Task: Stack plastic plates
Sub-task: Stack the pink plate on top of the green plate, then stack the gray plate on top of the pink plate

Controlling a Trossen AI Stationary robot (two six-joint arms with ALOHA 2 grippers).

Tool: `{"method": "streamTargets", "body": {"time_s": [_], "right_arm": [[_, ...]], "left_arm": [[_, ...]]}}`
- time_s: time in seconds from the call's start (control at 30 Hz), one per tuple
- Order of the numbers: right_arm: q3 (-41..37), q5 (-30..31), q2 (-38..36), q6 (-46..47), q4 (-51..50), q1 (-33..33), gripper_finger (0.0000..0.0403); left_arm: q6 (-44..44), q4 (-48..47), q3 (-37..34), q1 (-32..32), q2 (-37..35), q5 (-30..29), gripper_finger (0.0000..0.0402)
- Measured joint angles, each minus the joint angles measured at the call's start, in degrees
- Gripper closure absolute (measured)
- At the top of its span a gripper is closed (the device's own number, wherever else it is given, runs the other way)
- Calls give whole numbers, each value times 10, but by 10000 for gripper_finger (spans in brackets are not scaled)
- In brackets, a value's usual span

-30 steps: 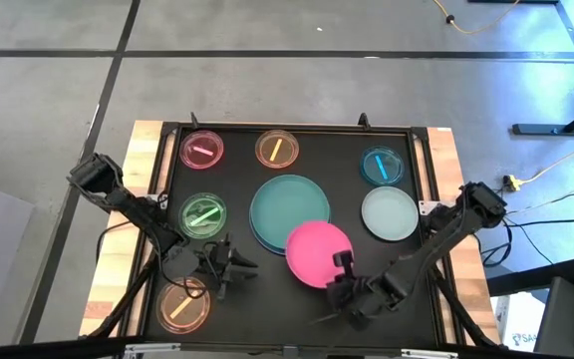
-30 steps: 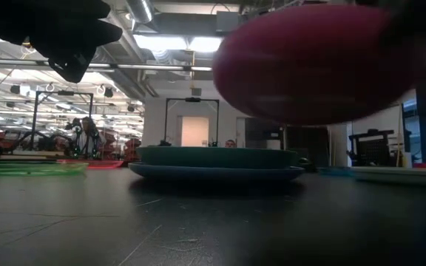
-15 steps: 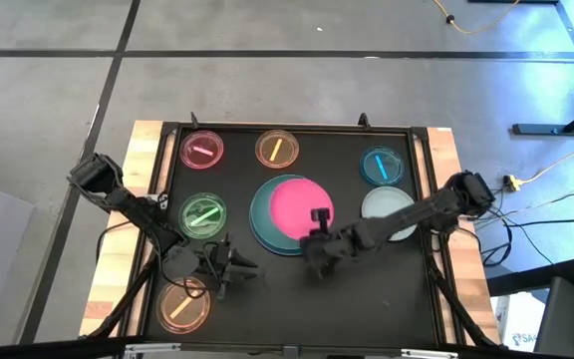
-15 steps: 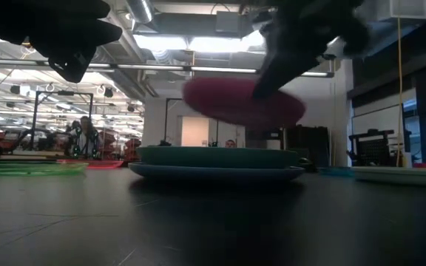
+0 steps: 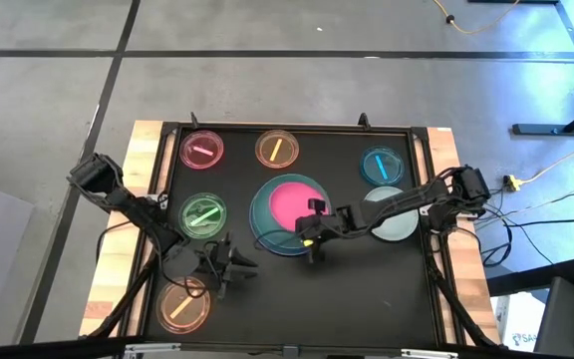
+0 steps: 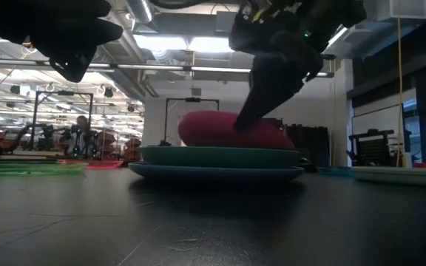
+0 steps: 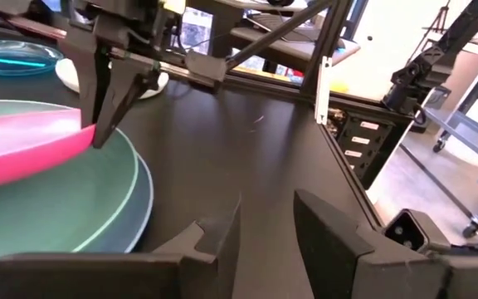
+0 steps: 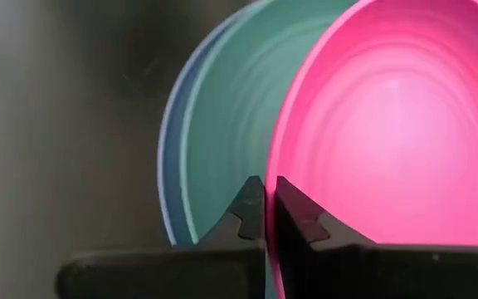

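Observation:
A hot-pink plate [image 5: 289, 203] lies tilted on a teal plate [image 5: 265, 231], which sits on a light-blue plate [image 8: 165, 158] at mid-table. My right gripper [image 5: 310, 232] is at the pink plate's near edge, shut on it. My left gripper [image 5: 238, 265] hangs open above the near-left table, between a green plate [image 5: 203, 213] and an orange plate [image 5: 184, 305], touching nothing. A white plate [image 5: 395, 215] lies flat to the right, partly under my right arm. My right gripper pinches the hot-pink plate's near rim [image 8: 272, 187] between its two fingers, one above and one below. The fingers [image 6: 261, 96] slant down from the table's right-near side. The plate sits tilted: the held edge is raised, and the far part [image 6: 198, 133] rests in the teal plate.
Small translucent plates lie along the far edge: pink [image 5: 202, 150], orange [image 5: 277, 149] and cyan [image 5: 383, 166]. The black mat has a raised frame [image 5: 425, 150]. Bare mat lies at the near right [image 5: 367, 289]. A person shows far off in the room [image 6: 83, 133].
My right gripper has carried the hot-pink plate from the near side of the table toward the far-left, over the teal plate, and lowered it. The plate was lifted clear; now its far part rests in the teal plate. My left arm has kept still.

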Motion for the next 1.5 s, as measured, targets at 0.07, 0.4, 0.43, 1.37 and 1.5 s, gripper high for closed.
{"method": "streamTargets", "body": {"time_s": [0.07, 0.4, 0.43, 1.37, 1.5], "right_arm": [[0, -7, 0, 3, 9, -4, 395], [24, -29, -12, -9, -59, -1, 259], [29, -32, -21, -8, -70, 6, 249], [-205, 78, -349, 325, -251, 206, 231], [-227, 94, -358, 421, -327, 222, 231]], "left_arm": [[0, 0, 0, 2, 0, 0, 295], [0, -3, 0, 2, 0, 0, 295], [0, -4, 0, 2, 0, 0, 295], [-11, -4, 62, 23, 94, 32, 295], [-12, -4, 63, 23, 97, 32, 295]]}}
